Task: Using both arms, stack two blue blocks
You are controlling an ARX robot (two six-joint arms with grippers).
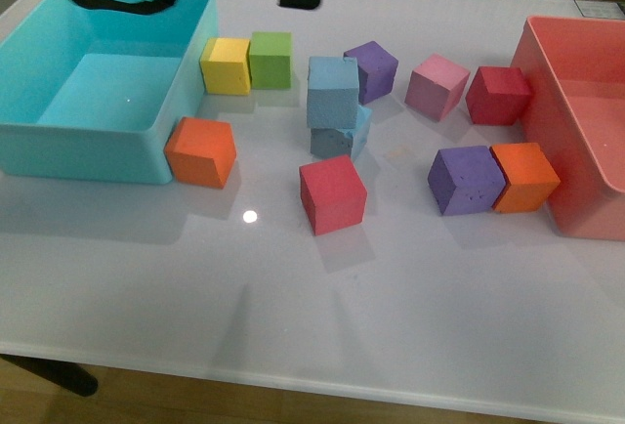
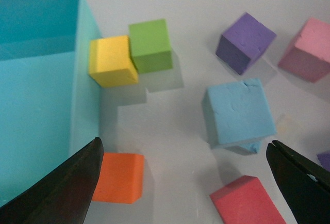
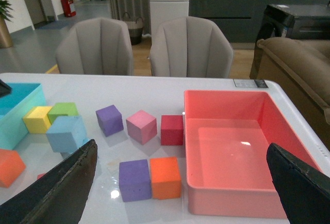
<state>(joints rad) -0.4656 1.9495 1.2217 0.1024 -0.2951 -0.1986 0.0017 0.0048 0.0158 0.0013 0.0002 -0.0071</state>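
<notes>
From where I sit the stack looks done: the paler blue block (image 1: 333,91) sits on the duller blue block (image 1: 340,139) mid tabletop (image 1: 410,297), between the green cube (image 1: 271,60) and the purple cube (image 1: 372,69), w/ a red cube (image 1: 332,194) just in front.

Risks as I judge them:
- Top block isn't square on the bottom one. It's twisted relative to it, and in the left wrist view only a corner of the lower block (image 2: 251,147) peeks out past the upper one (image 2: 238,111). Overhang + soft foam means a small knock could tip it.
- Left gripper (image 2: 185,182) hangs up and to the left of the stack, toward the far edge, spread wide, nothing in it. A careless sideways move could clip the top block.
- Part of the left arm near the turquoise bin (image 1: 88,146) at the far edge, front view. Could snag on the bin wall, though it's well apart from the blocks.
- Right gripper (image 3: 180,188) is also spread wide and empty, up high, looking over the whole tabletop and the pink bin (image 3: 237,182). No threat where it is.

Orientation: cubes, so no real long axis. The stack's long axis is vertical, approx upright, maybe leaning a touch; can't say for sure. Top block's flat face points up, one side face toward the robot, roughly. Bottom block is turned a bit off that.
</notes>
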